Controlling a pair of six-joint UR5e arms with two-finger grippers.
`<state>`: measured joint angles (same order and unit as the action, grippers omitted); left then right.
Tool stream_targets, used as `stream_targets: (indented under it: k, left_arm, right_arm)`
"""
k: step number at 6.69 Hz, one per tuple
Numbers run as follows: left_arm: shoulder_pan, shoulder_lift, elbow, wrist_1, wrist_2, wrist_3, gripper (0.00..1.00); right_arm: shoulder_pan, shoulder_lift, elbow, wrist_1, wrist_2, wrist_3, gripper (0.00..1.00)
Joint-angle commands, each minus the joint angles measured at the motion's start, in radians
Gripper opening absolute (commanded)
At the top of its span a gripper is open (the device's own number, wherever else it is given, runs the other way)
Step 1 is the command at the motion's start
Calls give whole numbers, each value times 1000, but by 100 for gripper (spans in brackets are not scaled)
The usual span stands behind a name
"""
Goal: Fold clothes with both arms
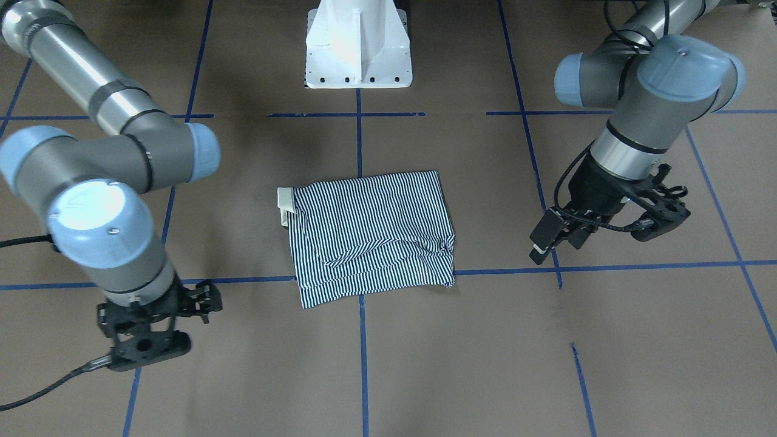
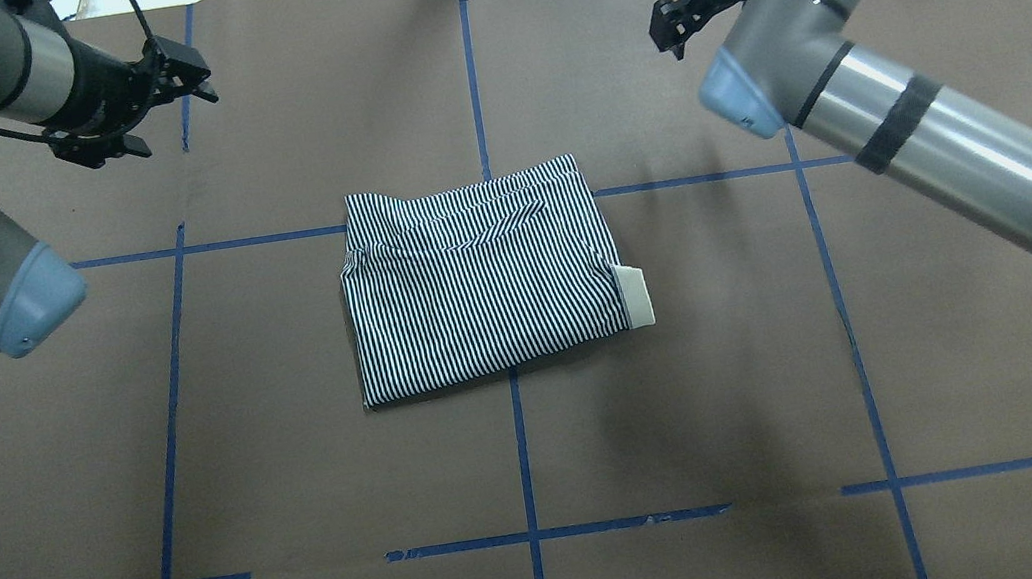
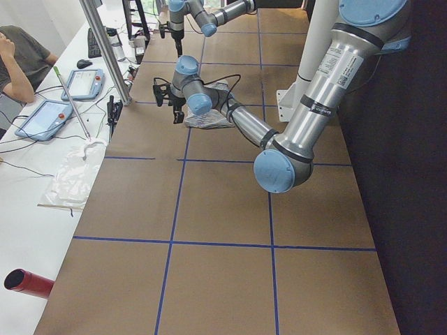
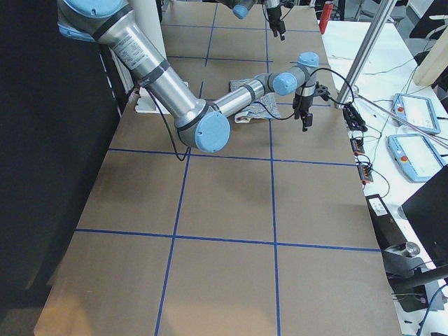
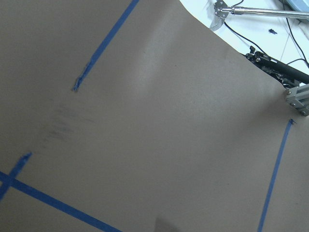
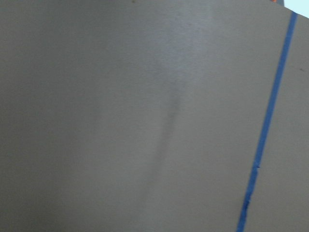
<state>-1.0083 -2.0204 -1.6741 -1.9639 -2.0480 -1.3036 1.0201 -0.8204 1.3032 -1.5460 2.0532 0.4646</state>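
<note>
At the table's centre, the shirt lies folded into a neat striped rectangle, with the collar peeking out. The left gripper hangs well clear, jaws apart and empty. The right gripper holds nothing either, and it's spread wide open. Folding looks essentially done, with maybe a final tidy left.

A robotics lab: a long counter papered brown and gridded with blue tape, two tubular robot arms, a white pedestal, teach pendants on a side bench, and an operator seated alongside.
</note>
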Motion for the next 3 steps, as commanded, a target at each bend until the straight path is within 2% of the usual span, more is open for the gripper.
stream_targets:
  k: [1, 3]
  left_arm:
    - [-198, 105, 4, 66, -153, 500, 100]
    - [-355, 152, 10, 254, -147, 950, 100]
  right_arm:
    - [208, -186, 131, -11, 210, -186, 100]
    - [369, -386, 220, -67, 255, -471, 100]
